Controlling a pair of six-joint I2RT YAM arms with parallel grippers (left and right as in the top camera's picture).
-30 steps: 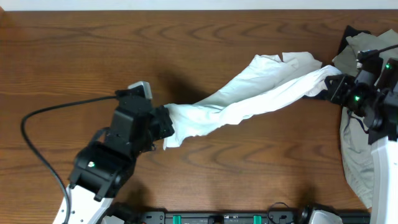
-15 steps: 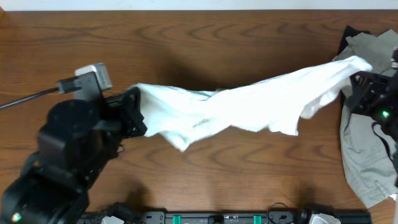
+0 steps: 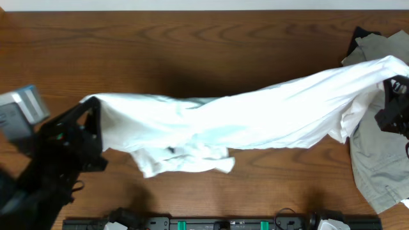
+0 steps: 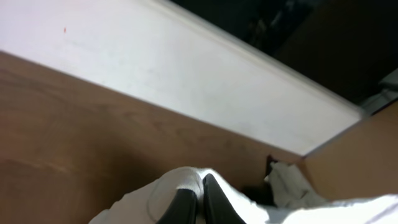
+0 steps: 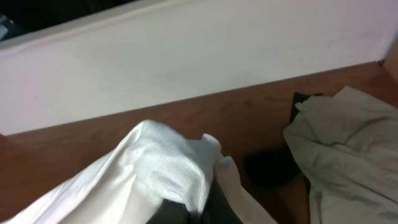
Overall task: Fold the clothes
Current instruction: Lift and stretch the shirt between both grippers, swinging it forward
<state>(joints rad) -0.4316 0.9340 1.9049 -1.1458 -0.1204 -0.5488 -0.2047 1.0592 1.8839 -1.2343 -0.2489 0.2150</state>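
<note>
I have the white T-shirt (image 3: 255, 121) strung in the air between my two pincers, hanging above the worktop (image 3: 192, 38) along its whole span. The left pincer (image 3: 96, 131) is clenched on one end; in the left wrist view its dark tips are pressed together with cloth bulging round them. The right pincer (image 3: 388, 89) is grasping the other end, and its wrist view shows ribbed white fabric bunched over the tips.

As I read it, this is the spreading step: get the shirt open and flat before any fold. The cloth is spread into a fairly wide sheet, and a loose flap sags just beside the left pincer, on the side facing the right one. I would keep even tension on both ends and lower them together, so that the flap touches down first and the rest is drawn flat over it.

The trouble is on the right. A crumpled grey-green garment (image 3: 377, 166) lies directly under and beside the right pincer, with a dark cloth (image 3: 356, 39) just beyond it. Lowered here, that end would land on the pile, so I would carry both pincers toward the left one's side first.
</note>
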